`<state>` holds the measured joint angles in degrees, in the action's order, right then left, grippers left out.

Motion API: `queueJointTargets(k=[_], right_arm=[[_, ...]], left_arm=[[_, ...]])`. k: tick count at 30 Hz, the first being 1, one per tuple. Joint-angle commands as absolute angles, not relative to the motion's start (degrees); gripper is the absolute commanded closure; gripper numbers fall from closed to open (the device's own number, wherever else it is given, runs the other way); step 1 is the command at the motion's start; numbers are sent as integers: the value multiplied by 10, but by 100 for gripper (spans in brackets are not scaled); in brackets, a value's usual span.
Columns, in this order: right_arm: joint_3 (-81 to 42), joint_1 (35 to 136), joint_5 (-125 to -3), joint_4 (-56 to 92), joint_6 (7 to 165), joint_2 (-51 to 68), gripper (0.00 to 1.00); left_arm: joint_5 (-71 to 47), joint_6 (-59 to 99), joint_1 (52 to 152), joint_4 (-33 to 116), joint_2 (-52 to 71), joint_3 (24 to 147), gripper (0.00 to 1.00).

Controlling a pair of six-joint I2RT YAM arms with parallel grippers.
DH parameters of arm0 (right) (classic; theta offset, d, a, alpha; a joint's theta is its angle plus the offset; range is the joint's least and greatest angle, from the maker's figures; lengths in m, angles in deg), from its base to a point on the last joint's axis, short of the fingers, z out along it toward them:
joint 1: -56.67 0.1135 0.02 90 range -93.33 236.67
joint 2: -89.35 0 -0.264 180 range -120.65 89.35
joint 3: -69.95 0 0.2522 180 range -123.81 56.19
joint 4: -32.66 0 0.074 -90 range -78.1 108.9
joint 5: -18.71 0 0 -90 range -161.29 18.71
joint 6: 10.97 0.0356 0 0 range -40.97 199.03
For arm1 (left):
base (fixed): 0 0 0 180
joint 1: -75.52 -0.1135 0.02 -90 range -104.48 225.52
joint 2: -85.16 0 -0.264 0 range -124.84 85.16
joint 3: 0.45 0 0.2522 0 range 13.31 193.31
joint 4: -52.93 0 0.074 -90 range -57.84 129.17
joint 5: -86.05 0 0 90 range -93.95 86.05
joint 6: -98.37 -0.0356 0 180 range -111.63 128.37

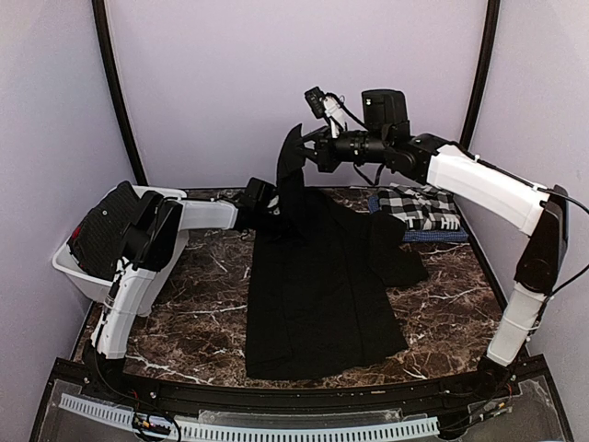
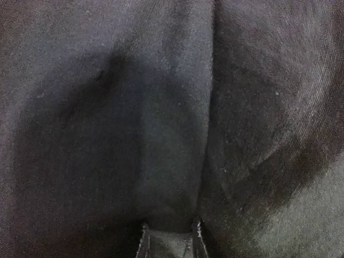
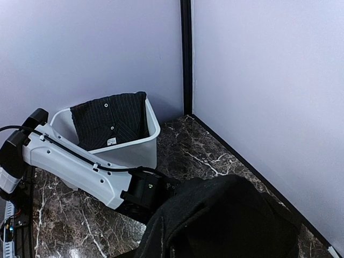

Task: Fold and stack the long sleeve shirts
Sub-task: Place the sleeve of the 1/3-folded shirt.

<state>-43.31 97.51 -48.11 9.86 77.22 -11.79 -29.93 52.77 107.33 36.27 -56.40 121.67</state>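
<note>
Desk (image 1: 451, 285): dark marble top, light walls behind.

Black shirt (image 1: 322, 276): spread flat across the middle of the desk, lower hem toward the near edge. Its far left part is drawn up off the surface into a narrow peak.

Right hand (image 1: 299, 152): at the top of that peak, high above the far middle of the desk, its arm reaching in from the right. It is pinched together on the black shirt. In the right wrist view the cloth drapes over the hand and hides the fingers.

Left hand (image 1: 262, 204): low at the far left edge of the black shirt, below the raised peak, pressed into the cloth. In the left wrist view black cloth fills the picture. Only the fingertips (image 2: 144, 244) show at the bottom edge, a little apart with cloth between them. Cannot tell whether they are gripping it.

Checked shirt (image 1: 419, 207): black-and-white with a blue edge, folded, lying at the far right of the desk just beside the black shirt's right sleeve.

Bin (image 1: 69, 267): white plastic, on the left side of the desk, partly behind the left arm. A dark pinstriped shirt (image 3: 110, 121) with buttons and a small white label lies in it, draped over its far rim.
</note>
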Motion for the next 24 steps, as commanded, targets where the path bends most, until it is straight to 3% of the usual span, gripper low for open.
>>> queueJointTargets(k=[1, 15, 24], right_arm=[[-438, 984, -472, 124, 805, -127, 100], [-401, 990, -407, 4, 805, -146, 100], [-357, 1061, -391, -76, 811, -201, 100]], left_arm=[[-334, 550, 1072, 397, -560, 1218, 73], [-327, 555, 1032, 411, -402, 1068, 66], [-289, 540, 997, 367, -323, 994, 65]])
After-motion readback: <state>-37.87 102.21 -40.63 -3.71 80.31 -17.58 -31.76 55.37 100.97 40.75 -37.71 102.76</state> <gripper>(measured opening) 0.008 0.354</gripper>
